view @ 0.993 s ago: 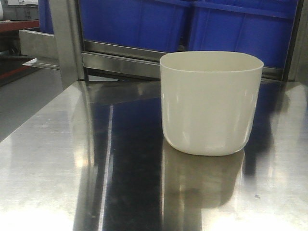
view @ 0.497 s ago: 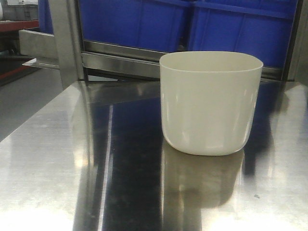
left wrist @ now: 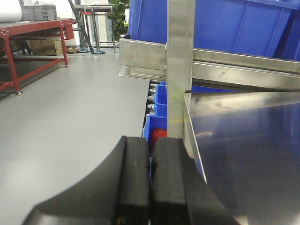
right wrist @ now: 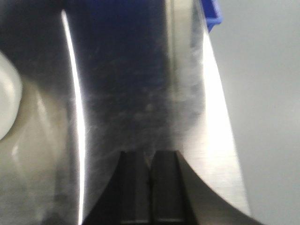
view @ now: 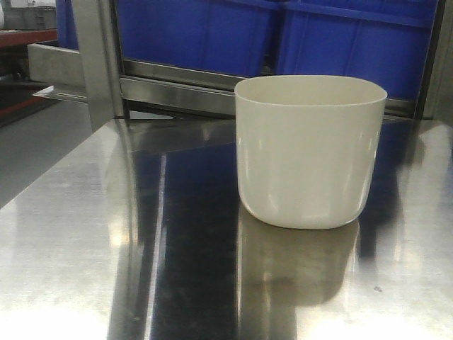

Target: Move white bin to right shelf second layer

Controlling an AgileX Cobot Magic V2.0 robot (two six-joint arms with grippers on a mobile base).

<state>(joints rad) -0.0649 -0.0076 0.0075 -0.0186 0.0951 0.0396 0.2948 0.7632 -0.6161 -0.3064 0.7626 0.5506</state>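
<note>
White bin (view: pixel 310 152) standing upright on the mirror-like steel tabletop (view: pixel 85 241), right of centre in the front view, open mouth up, touched by neither arm. Behind it, a horizontal steel rail (view: pixel 177 92) carries blue crates (view: pixel 283 35); a steel post (view: pixel 95 57) rises at the left. Left gripper (left wrist: pixel 150 183): dark pads pressed flat together with nothing between them, positioned just off the tabletop's left edge over the grey floor (left wrist: pixel 70 122). Right gripper (right wrist: pixel 150 187): pads likewise clenched and empty, hovering above the tabletop near its right edge, with the bin's rounded wall (right wrist: pixel 7 98) visible at the far left of that view.
</note>
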